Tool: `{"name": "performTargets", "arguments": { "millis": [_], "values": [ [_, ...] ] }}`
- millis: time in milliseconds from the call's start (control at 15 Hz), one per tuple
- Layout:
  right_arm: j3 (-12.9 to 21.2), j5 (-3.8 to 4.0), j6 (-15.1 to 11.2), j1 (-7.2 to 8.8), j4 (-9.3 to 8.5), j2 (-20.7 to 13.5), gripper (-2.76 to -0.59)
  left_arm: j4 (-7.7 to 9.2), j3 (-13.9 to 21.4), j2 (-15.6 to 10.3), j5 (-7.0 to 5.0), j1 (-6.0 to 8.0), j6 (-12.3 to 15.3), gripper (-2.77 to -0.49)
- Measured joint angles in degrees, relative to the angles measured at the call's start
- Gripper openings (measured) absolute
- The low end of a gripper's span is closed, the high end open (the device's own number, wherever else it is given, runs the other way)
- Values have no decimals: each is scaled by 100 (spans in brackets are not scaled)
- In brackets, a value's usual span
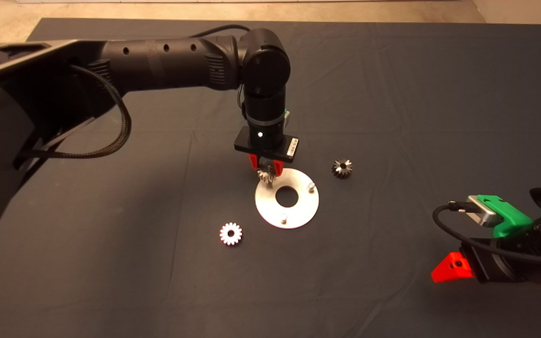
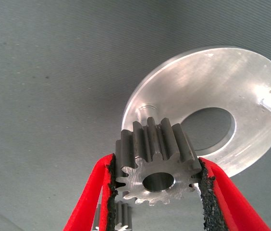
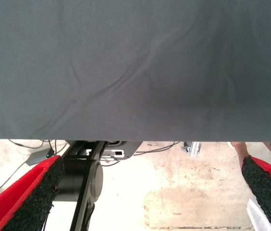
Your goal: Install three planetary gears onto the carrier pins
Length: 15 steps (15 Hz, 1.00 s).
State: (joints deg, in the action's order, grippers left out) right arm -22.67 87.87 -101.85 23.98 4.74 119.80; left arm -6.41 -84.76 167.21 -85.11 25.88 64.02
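We find the left tool (image 1: 265,170) lowered over the far-left rim of the carrier disc (image 1: 298,213), which lies flat near the middle of the surface (image 1: 392,94) on its dark mat. Its two red fingers (image 2: 90,197) are pinching one planetary gear (image 2: 155,168) by the toothed flanks, black pads pressed against either side; the centre hole of the gear faces the wrist camera. In the head view this gear sits at the disc's edge, where the third pin would stand — whether it is on a pin we cannot tell, as the gripper covers that spot.

Two carrier pins stand bare and upright: one at the disc's right rim (image 1: 311,187), one at its near rim (image 1: 283,218).

Two further gears lie loose on the mat: a pale one (image 1: 230,233) near the disc's lower left, and a darker one (image 1: 342,168) near its upper right — neither touches the disc.

The right tool (image 1: 453,267) waits at the lower right edge of the surface, well apart from the disc, with its fingers (image 3: 30,197) spread wide and nothing between them.
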Motion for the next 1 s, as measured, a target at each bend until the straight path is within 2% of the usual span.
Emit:
{"name": "performTargets", "arguments": {
  "millis": [333, 667, 1000],
  "values": [
    [0, -2, 0, 0, 0, 0, -60, 22, 0, 10, 4, -8, 2, -233],
    [0, -2, 0, 0, 0, 1, -60, 38, 0, 10, 4, -155, 2, -233],
    [0, -2, 0, 0, 0, 1, -60, 40, 0, 10, 4, -156, 0, -233]
  ]
}}
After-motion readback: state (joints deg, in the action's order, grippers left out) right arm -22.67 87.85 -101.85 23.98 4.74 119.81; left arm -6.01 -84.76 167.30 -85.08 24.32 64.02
